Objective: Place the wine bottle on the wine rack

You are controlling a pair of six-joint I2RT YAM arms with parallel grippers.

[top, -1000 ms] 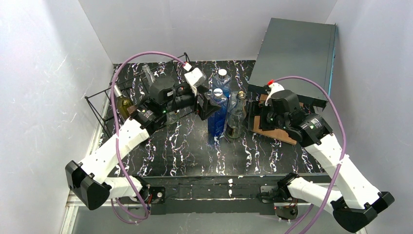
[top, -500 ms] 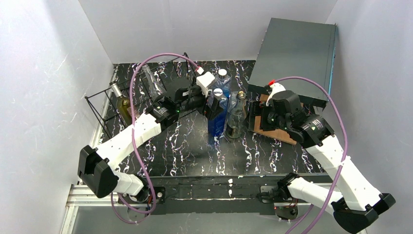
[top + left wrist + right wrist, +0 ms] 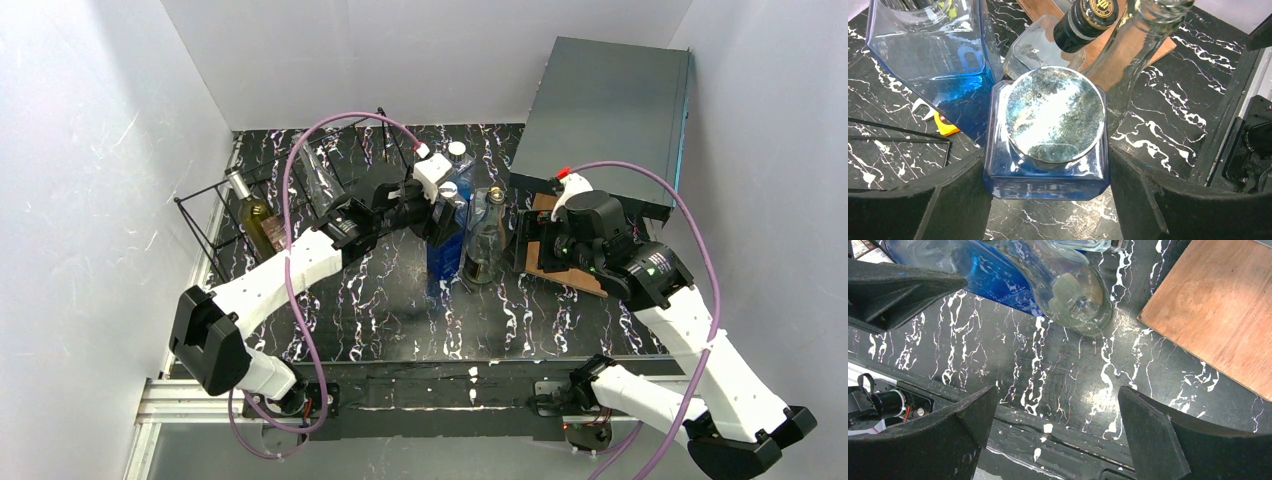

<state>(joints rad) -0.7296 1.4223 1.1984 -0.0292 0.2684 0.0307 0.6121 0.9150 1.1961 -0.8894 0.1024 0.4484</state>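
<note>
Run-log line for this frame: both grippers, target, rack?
left gripper: straddling blue square bottle, grip unconfirmed | right gripper: open, empty, over table | wine rack: bottle not yet on it

table (image 3: 380,310): black marble | on it: wine rack (image 3: 215,188), square blue bottle (image 3: 443,262), clear bottle (image 3: 483,245), wooden board (image 3: 560,268)

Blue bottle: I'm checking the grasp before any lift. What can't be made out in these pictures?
- Left wrist: whether the left gripper touches the blue bottle; its shoulder overhangs the contact.
- Top: the left arm hides where the jaws meet that bottle.
- Top: rack wires too thin to trace, partly behind that arm.
- Right wrist: clear bottle cut off by the top edge.
</note>
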